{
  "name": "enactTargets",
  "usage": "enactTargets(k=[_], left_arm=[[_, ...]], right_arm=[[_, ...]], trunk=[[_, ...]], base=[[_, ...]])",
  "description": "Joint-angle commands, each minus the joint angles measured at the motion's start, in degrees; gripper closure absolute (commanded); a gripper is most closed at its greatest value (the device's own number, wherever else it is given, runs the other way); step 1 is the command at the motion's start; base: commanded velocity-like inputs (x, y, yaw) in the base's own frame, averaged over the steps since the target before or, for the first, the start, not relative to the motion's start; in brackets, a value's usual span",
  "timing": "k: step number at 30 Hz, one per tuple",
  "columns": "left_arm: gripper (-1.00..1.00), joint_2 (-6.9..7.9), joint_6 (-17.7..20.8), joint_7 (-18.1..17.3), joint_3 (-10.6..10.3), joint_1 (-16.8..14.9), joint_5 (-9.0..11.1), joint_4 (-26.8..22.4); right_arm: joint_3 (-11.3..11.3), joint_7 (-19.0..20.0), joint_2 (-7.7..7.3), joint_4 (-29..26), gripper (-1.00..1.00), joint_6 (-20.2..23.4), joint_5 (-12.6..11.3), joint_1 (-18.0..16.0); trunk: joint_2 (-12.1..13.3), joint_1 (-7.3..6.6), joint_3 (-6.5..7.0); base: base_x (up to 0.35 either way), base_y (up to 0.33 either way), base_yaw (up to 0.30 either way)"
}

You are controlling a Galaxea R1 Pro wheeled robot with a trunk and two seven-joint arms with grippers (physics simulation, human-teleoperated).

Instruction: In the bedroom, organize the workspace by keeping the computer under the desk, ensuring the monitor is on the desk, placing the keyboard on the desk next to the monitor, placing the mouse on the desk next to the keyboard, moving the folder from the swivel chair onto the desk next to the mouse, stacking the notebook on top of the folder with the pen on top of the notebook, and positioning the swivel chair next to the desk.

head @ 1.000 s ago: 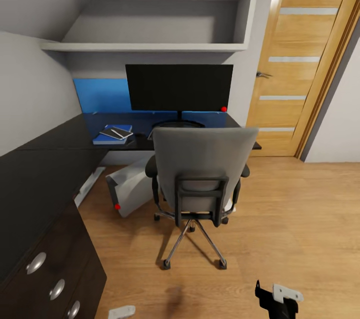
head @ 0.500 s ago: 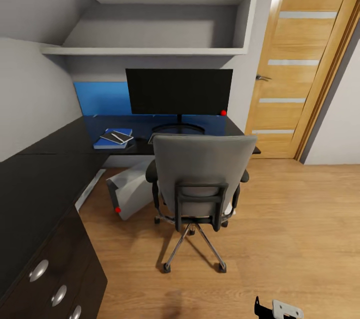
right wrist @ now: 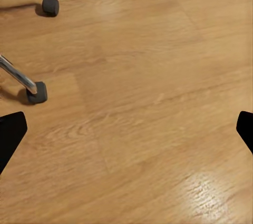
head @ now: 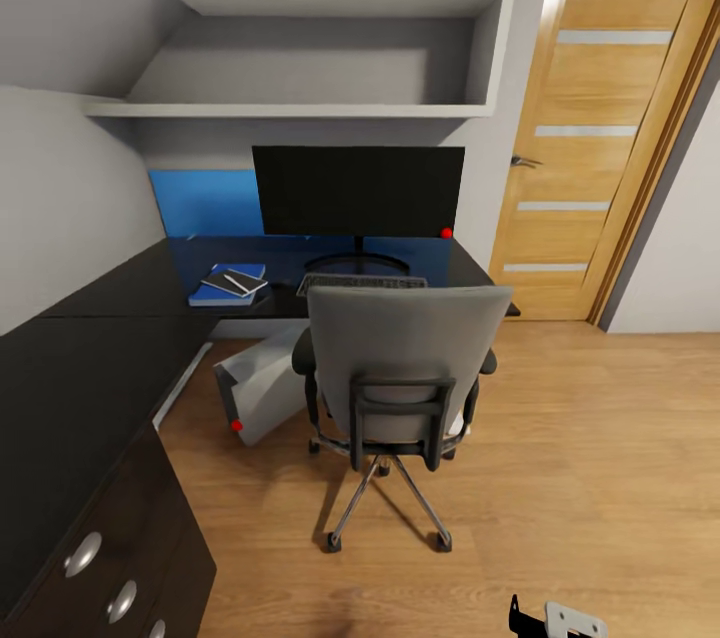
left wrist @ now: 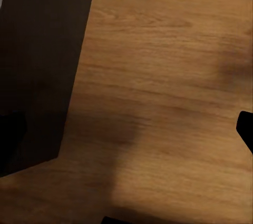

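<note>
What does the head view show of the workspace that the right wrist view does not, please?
Head view alone: the monitor standing on the desk, the keyboard in front of it, the notebook with the pen stacked on the blue folder, the computer leaning on the floor under the desk, and the swivel chair's grey back.

Right wrist view alone: a close look at two chair castors and the open right tool's dark fingertips.

Shared: the wooden floor, the chair's chrome base and the right tool.
</note>
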Motion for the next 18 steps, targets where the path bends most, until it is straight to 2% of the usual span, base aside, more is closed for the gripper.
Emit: enactTargets(k=[1,7,18], left_arm=[[-1.00,0.04,-0.6,0.3,-0.5,0.0,0.3,0.0],[-1.00,0.54,-5.2,0.4,-0.5,0.2,0.3,0.0],[-1.00,0.60,-5.9,0.4,-0.5,0.3,0.3,0.0]], right_arm=[[0.5,-0.3,0.02,0.1,-1.00,-0.1,-0.1,-0.1],[0.5,-0.3,0.02,0.1,-1.00,-0.1,-0.1,-0.1],[0.4,-0.3,0.02,0.1,-1.00,-0.1,-0.1,-0.1]], trunk=[[0.4,-0.23,0.13],[2.8,-1.55,1.21],[7.2,-3.97,3.18]], base=[[0.000,0.000,0.000],[0.000,0.000,0.000],[0.000,0.000,0.000]])
